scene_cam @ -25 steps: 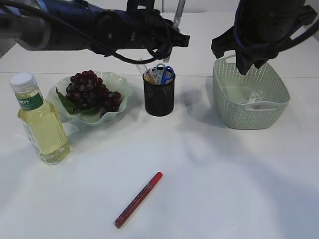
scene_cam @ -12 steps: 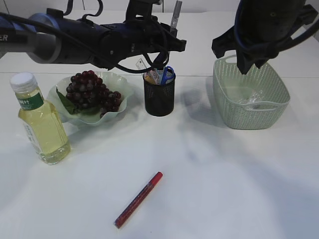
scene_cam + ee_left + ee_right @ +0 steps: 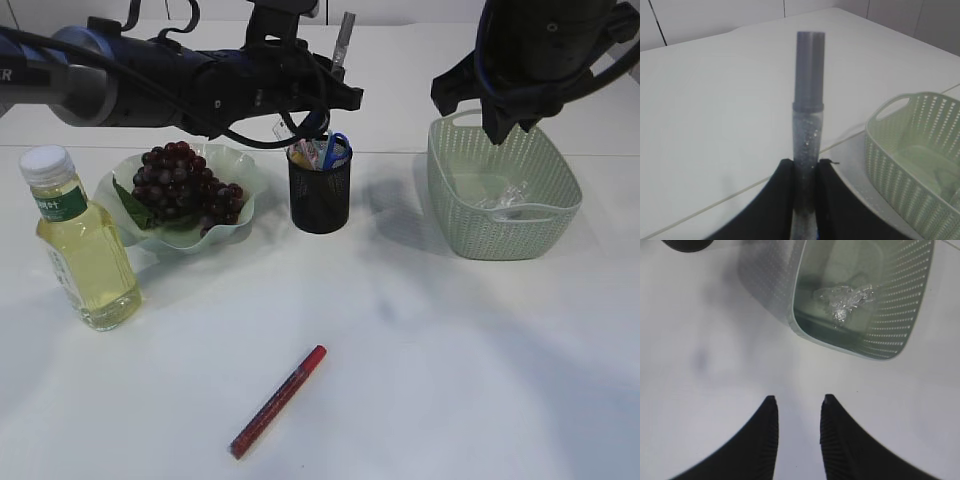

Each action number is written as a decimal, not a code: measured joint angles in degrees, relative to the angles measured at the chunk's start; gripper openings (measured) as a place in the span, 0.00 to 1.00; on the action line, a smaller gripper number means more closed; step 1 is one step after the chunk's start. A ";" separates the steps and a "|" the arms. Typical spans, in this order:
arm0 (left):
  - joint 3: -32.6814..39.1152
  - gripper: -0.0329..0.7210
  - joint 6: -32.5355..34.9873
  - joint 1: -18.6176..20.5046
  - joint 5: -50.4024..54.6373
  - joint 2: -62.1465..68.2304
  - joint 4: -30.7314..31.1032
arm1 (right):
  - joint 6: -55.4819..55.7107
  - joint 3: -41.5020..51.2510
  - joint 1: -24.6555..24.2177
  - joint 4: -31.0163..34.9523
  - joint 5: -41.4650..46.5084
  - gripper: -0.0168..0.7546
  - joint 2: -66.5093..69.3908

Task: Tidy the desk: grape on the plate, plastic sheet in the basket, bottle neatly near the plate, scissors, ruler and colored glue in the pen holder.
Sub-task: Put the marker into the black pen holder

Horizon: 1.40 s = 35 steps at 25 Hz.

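My left gripper is shut on a silver glitter colored glue that points away from the wrist. From outside, this glue sticks up above the black mesh pen holder, with the left gripper just over the holder. Blue-handled scissors and a clear ruler stand in the holder. A red colored glue lies on the table at the front. Grapes rest on the green plate. The bottle stands left of the plate. My right gripper is open and empty beside the basket, which holds the plastic sheet.
The green basket stands at the right with the crumpled plastic sheet inside, and the right arm hangs over its back left corner. The white table stretches between the red glue and the basket.
The left arm has shifted a little to the left and the silver glue in it now leans slightly. The right arm has stayed put.
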 joint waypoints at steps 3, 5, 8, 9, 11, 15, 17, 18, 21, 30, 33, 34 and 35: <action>0.00 0.16 0.00 0.12 -0.11 0.00 0.00 | 0.13 0.00 0.00 0.00 0.00 0.34 0.00; 0.00 0.16 0.00 0.12 -0.45 0.38 0.00 | 0.13 0.00 0.00 -0.08 0.00 0.34 0.00; 0.00 0.17 0.00 0.12 -0.69 1.26 0.00 | 0.13 0.00 0.00 -0.08 0.00 0.34 0.00; 0.00 0.17 0.00 0.12 -0.69 1.49 0.00 | 0.13 0.00 0.00 -0.08 0.00 0.34 0.00; 0.00 0.17 0.00 0.12 -1.31 1.98 -0.10 | 0.13 0.00 0.00 -0.13 0.00 0.34 0.00; 0.00 0.17 0.00 0.12 -2.02 2.55 -0.10 | 0.13 0.00 0.00 -0.21 0.00 0.34 0.00; 0.00 0.17 0.00 0.12 -2.29 3.02 -0.21 | 0.13 0.00 0.00 -0.21 0.00 0.34 0.00; 0.00 0.17 0.00 0.12 -2.29 3.26 -0.21 | 0.13 0.00 0.00 -0.21 0.00 0.34 0.00; 0.00 0.17 0.00 0.12 -2.37 3.94 -0.21 | 0.13 0.00 0.00 -0.21 0.00 0.34 0.00; 0.10 0.17 0.00 0.12 -2.70 3.92 -0.97 | 0.13 0.00 0.00 -0.21 0.00 0.34 0.00; 0.10 0.19 0.00 0.12 -2.70 3.92 -1.23 | 0.13 0.00 0.00 -0.21 0.00 0.34 0.00; 0.10 0.19 0.00 0.12 -2.70 3.92 -1.23 | 0.13 0.00 0.00 -0.21 0.00 0.34 0.00; 0.10 0.20 0.00 0.12 -2.70 3.92 -1.23 | 0.13 0.00 0.00 -0.21 0.00 0.34 0.00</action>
